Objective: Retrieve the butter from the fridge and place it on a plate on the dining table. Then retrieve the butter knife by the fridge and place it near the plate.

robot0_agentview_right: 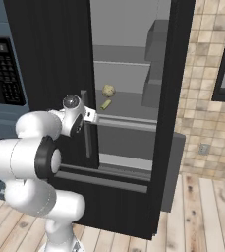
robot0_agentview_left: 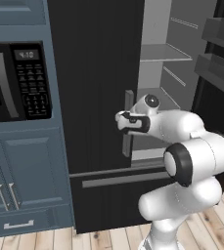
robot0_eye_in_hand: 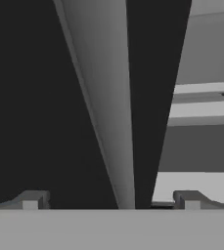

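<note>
Butter (robot0_agentview_right: 105, 105), the small pale bar, lies on a grey shelf (robot0_agentview_right: 128, 106) inside the fridge (robot0_agentview_right: 45, 59), near that shelf's left end, with a round beige lump (robot0_agentview_right: 108, 90) just behind it.

The gripper (robot0_eye_in_hand: 111, 200) has its jaws spread wide and holds nothing; in the hand view the two fingertips (robot0_eye_in_hand: 33, 200) stand either side of a long grey handle (robot0_eye_in_hand: 106, 97), which runs up between them without touching either that I can make out. That handle belongs to the fridge's left door (robot0_agentview_left: 94, 73), which is shut; the right door is swung open, and the shelved interior shows beyond the left door's edge. In the base views the hand sits right at the handle (robot0_agentview_left: 128, 122), about halfway up it. A blue cabinet with a built-in microwave (robot0_agentview_left: 15, 80) stands left of the fridge.

By my reading, the step in hand is opening the fridge: the butter has not been fetched yet. The next move would seem to call for closing the jaws squarely on the handle and pulling the door outward along its arc, or else backing off and reaching through the open right side to the shelf.
</note>
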Controlling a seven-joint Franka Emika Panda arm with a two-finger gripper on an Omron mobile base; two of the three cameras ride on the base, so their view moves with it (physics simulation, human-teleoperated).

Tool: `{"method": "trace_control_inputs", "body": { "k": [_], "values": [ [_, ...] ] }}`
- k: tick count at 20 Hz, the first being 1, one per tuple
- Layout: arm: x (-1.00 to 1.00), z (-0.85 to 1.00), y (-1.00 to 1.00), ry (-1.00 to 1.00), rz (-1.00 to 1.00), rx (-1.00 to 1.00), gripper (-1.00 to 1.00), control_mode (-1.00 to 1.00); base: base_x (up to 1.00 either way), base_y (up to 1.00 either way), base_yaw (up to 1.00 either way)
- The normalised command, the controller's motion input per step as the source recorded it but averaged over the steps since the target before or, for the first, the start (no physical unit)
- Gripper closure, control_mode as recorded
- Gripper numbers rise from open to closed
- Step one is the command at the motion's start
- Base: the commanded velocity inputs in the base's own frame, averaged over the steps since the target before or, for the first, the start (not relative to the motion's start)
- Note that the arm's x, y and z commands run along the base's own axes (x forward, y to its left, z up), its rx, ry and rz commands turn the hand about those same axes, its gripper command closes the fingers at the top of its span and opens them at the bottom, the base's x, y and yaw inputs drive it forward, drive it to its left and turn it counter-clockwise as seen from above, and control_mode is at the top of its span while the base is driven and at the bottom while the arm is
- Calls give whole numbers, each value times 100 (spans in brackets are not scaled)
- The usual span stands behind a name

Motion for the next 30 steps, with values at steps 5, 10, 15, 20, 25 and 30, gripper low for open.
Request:
{"method": "trace_control_inputs", "body": {
  "k": [5,10,15,20,25,30],
  "values": [
    [44,-20,2,0,0,1,-100,-100,0,0,0],
    [40,-17,1,0,0,0,-100,-100,0,0,0],
    [41,-19,0,0,0,0,-100,-100,0,0,0],
    [30,-13,0,0,0,0,100,-100,0,0,0],
    [4,0,0,4,0,0,100,-100,0,0,0],
    [-22,-1,17,1,3,-2,100,-100,0,0,0]
  ]
}}
